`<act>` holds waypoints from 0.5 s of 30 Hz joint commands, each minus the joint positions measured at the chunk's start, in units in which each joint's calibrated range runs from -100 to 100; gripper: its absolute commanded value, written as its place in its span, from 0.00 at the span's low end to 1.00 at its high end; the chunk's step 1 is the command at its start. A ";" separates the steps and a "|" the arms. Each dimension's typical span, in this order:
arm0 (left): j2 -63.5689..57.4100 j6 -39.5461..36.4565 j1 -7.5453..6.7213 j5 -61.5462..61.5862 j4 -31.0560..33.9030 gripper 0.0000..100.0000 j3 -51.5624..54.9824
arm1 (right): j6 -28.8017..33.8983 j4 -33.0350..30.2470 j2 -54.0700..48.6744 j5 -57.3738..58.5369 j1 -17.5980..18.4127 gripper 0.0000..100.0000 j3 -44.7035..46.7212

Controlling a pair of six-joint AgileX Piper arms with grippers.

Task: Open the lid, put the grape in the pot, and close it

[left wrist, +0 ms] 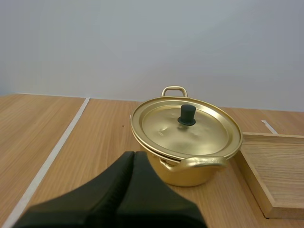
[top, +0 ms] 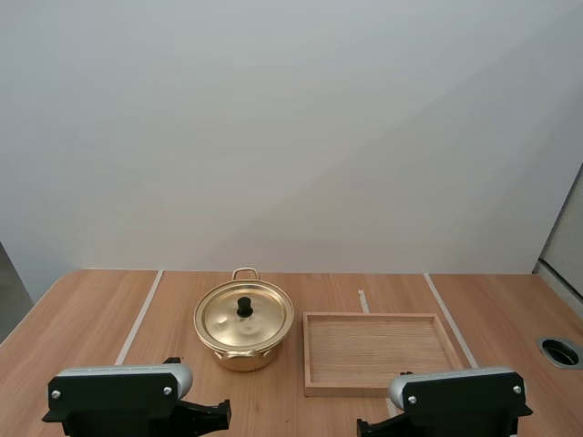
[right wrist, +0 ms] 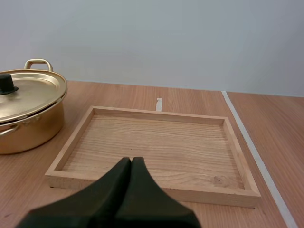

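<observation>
Squarely, the lid (top: 243,317) covers the pot (top: 244,358) beside the wooden tray (top: 378,351).

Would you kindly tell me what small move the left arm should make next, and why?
Probably open the left gripper and ease it toward the black knob of the lid: the lid sits closed on the pot, and that gripper is shut, short of it.

The pot (top: 243,339) and lid (top: 243,315) are gold, its knob (top: 244,307) black, the tray (top: 379,351) pale wood.
</observation>
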 commanded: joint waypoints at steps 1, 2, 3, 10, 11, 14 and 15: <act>-0.23 0.01 0.09 -0.40 0.54 0.00 0.10 | -0.34 -0.20 -0.26 0.12 -0.13 0.00 0.00; -0.23 0.01 0.09 -0.40 0.54 0.00 0.10 | -0.34 -0.20 -0.26 0.12 -0.13 0.00 0.00; -0.23 0.01 0.09 -0.40 0.54 0.00 0.10 | -0.34 -0.20 -0.26 0.12 -0.13 0.00 0.00; -0.23 0.01 0.09 -0.40 0.54 0.00 0.10 | -0.34 0.16 -0.26 0.12 -0.13 0.00 0.00; -0.23 0.01 0.09 -0.40 0.54 0.00 0.10 | -0.34 0.16 -0.26 0.12 -0.13 0.00 0.00; -0.23 0.01 0.09 -0.40 0.54 0.00 0.10 | -0.34 0.15 -0.26 0.12 -0.13 0.00 0.00; -0.23 0.01 0.09 -0.40 0.54 0.00 0.10 | -0.34 0.15 -0.26 0.12 -0.13 0.00 0.00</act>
